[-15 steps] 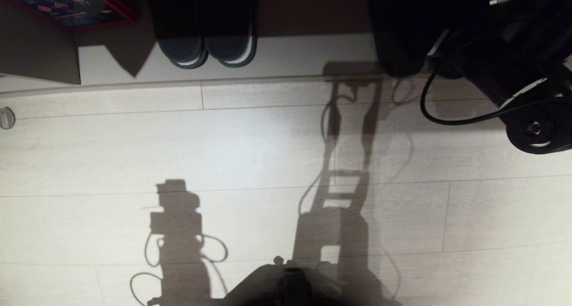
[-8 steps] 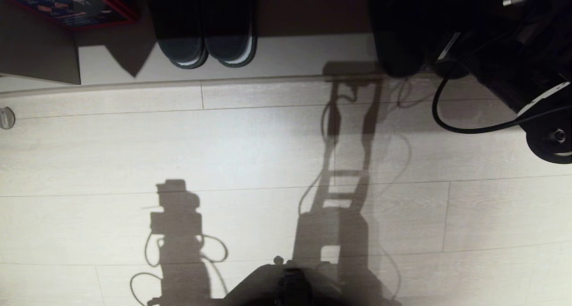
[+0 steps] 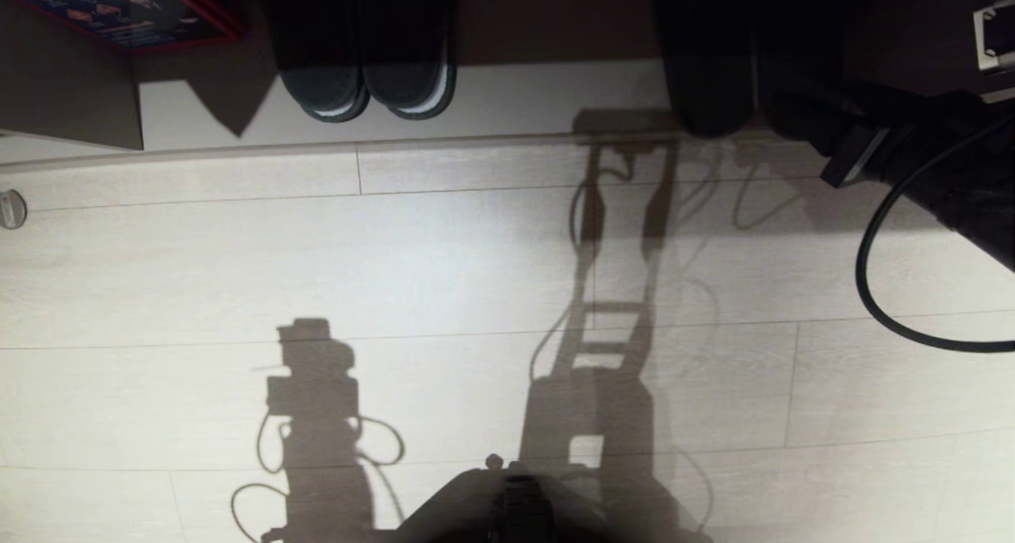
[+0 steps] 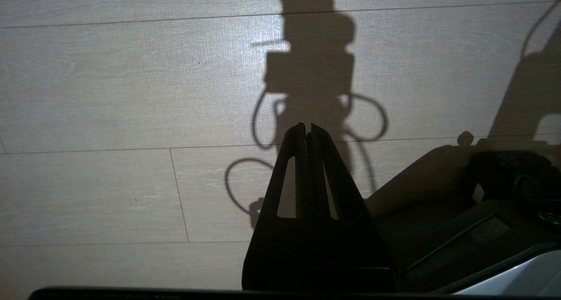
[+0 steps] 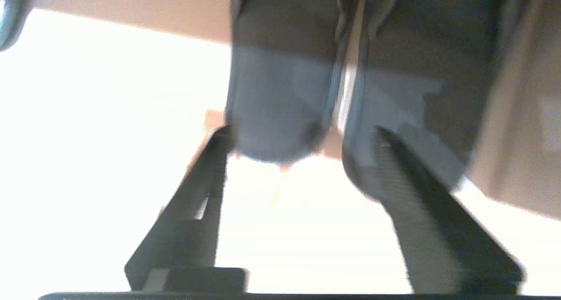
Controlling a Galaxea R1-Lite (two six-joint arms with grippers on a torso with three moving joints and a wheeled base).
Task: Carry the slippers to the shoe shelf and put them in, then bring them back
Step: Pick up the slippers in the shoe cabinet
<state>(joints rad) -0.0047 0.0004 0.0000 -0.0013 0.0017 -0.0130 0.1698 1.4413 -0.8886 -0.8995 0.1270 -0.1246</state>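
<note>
The grey-blue slippers [image 3: 710,91] lie side by side on the pale bottom board of the shoe shelf [image 3: 515,99], deep in shadow at the right. In the right wrist view both slippers [image 5: 280,103] fill the space just beyond my right gripper [image 5: 300,133], which is open. One fingertip [image 5: 219,138] is beside the nearer slipper's end and the other overlaps the second slipper [image 5: 394,94]. Nothing lies between the fingers lower down. My right arm [image 3: 936,162] reaches in from the right. My left gripper [image 4: 307,125] hangs shut and empty over the floor.
A black pair with white sole edges [image 3: 369,67] sits in the shelf further left, beside a red-edged box [image 3: 119,4]. A black cable [image 3: 880,289] loops from the right arm over the pale plank floor. My base [image 3: 515,503] shows at the bottom edge.
My right arm has shifted toward the right edge of the head view and its cable loop now hangs lower. The slippers, the shelf and the left arm have stayed put.
</note>
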